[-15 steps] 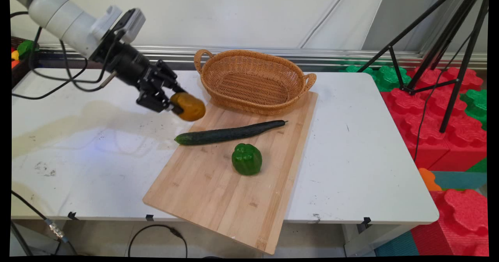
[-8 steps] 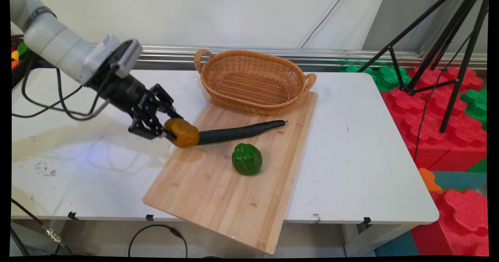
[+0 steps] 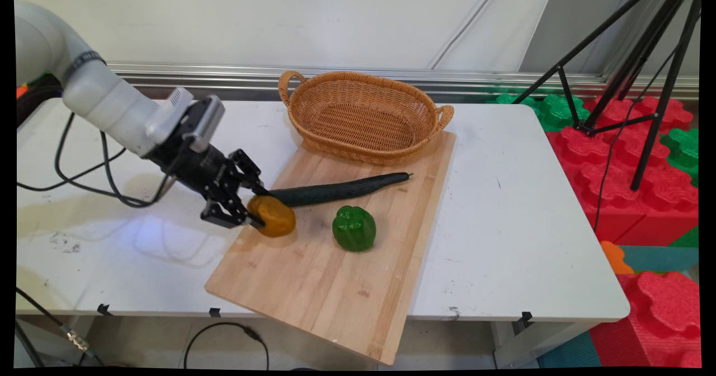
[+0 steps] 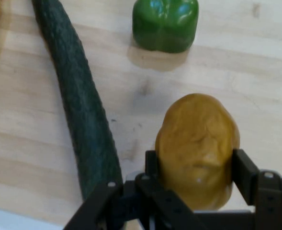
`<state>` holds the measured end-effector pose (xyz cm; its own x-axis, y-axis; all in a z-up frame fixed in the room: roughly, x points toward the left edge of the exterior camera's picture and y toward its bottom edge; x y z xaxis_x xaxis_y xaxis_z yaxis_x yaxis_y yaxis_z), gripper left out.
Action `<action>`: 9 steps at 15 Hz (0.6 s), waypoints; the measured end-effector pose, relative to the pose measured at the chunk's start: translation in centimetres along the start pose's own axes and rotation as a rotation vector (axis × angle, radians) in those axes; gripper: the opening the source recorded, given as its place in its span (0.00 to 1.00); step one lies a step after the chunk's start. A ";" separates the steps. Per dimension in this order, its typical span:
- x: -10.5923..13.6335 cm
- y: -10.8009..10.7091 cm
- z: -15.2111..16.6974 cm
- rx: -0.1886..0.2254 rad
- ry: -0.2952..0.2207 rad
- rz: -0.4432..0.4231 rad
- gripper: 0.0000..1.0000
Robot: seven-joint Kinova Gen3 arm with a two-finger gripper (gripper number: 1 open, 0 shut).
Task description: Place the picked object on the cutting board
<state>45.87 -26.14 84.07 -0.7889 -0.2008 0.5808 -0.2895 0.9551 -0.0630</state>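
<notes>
Potato [image 3: 272, 216] now lower and nearer than before, at the cutting board [image 3: 335, 286]'s left edge, just near of the cucumber [image 3: 335, 190]'s left tip. Gripper [image 3: 254, 211] jaws clamp it, arm reaching in low from left. Green pepper [image 3: 354, 229] right.

The white counter [image 3: 531, 208] carries a large rectangular pale wooden cutting board [image 3: 335, 286], laid askew with its near corner past the counter's front edge. An oval woven wicker basket [image 3: 363, 116] sits at the board's far end, overlapping it.
</notes>
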 end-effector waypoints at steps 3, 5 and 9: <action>0.1 0.5 1.8 0.007 -0.003 0.001 0.00; 0.2 0.7 2.7 0.014 -0.001 -0.001 0.00; 0.3 0.9 4.1 0.025 0.004 -0.007 0.00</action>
<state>43.20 -26.23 80.86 -0.7849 -0.2065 0.5842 -0.3084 0.9480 -0.0792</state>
